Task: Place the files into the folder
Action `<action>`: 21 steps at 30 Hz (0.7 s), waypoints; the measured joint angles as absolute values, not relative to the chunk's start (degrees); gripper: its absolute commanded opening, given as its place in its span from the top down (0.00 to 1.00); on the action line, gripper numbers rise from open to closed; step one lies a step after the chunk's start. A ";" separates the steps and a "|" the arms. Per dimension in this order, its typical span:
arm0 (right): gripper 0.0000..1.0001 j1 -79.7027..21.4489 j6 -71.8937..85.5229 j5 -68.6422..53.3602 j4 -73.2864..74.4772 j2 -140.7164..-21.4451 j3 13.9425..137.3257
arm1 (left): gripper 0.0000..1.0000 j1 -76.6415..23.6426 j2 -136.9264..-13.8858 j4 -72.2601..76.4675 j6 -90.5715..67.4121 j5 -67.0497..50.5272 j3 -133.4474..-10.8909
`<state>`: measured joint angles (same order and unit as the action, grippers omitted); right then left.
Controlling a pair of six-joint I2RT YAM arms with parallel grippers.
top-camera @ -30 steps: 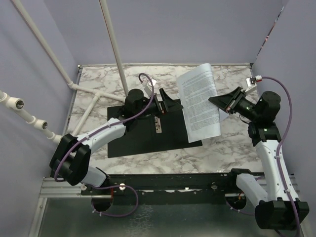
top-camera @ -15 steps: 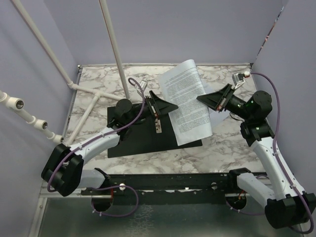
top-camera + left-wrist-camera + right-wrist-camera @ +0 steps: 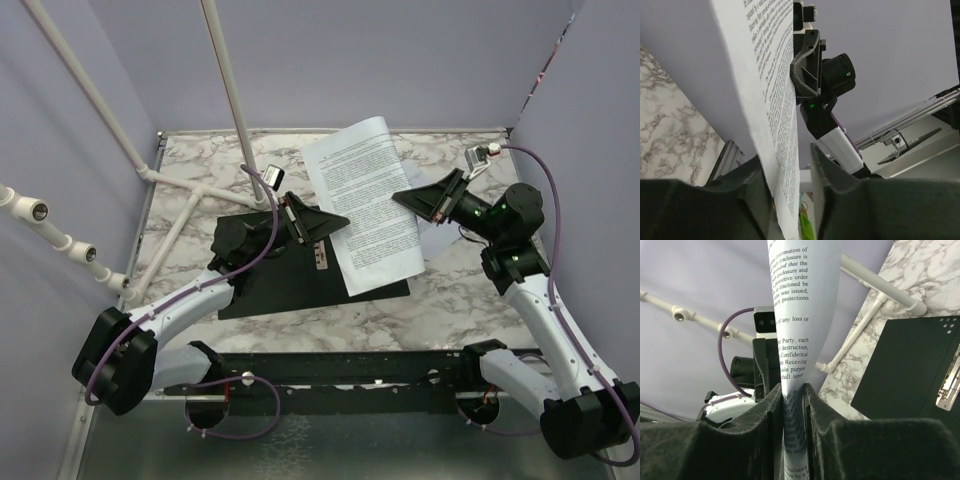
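Looking down from the top external camera, the files [image 3: 365,205] hang in the air above the marble counter [image 3: 460,290], tilted, with their lower corner over the right end of the open folder [image 3: 260,285]. The folder lies flat, black inside up, with its silver clip [image 3: 320,256] just left of the sheets. The right gripper [image 3: 418,200] meets the sheets' right edge and the left gripper [image 3: 330,222] sits at their left edge, so the paper spans the gap between the two.

In the left wrist view, the files [image 3: 770,100] rise edge-on between the fingers of the left gripper [image 3: 786,155]. Its jaws stand partly apart. The paper lies against the left-hand finger, and a thin gap shows between it and the right-hand finger [image 3: 827,175], so nothing is clamped. The right gripper [image 3: 810,65] shows at the far edge of the sheets.

In the right wrist view, the right gripper [image 3: 790,390] has its jaws pressed together on the bottom of the files [image 3: 800,315], which stand upright out of it. The folder [image 3: 910,365] and clip [image 3: 950,385] lie on the counter [image 3: 920,270] to the right, well apart from the fingers.
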<state>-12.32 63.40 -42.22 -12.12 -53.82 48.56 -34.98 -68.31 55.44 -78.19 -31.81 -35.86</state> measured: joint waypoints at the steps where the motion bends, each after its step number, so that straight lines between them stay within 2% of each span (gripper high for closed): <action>1: 0.75 -12.32 63.09 -42.09 -12.08 -53.76 48.40 | 0.82 -34.98 -68.29 55.68 -78.46 -31.86 -35.83; 3: 0.74 -12.32 62.50 -42.00 -11.92 -53.43 47.92 | 1.00 -34.98 -68.25 56.16 -78.54 -31.97 -35.77; 5: 0.69 -12.32 61.36 -41.82 -11.44 -52.84 47.37 | 1.00 -34.98 -68.07 56.40 -78.50 -32.12 -35.53; 11: 0.33 -12.32 57.49 -41.54 -9.76 -50.02 45.15 | 1.00 -34.98 -66.30 56.51 -78.04 -33.19 -34.94; 13: 0.25 -12.32 56.62 -41.56 -9.72 -49.25 44.29 | 1.00 -34.98 -65.17 56.51 -77.62 -34.06 -34.98; 21: 0.07 -12.32 58.46 -43.51 -16.47 -48.18 37.89 | 1.00 -34.98 -59.53 56.55 -76.05 -38.06 -37.56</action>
<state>-12.32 58.46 -43.51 -16.47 -48.18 37.89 -34.98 -59.53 56.55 -76.05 -38.06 -37.56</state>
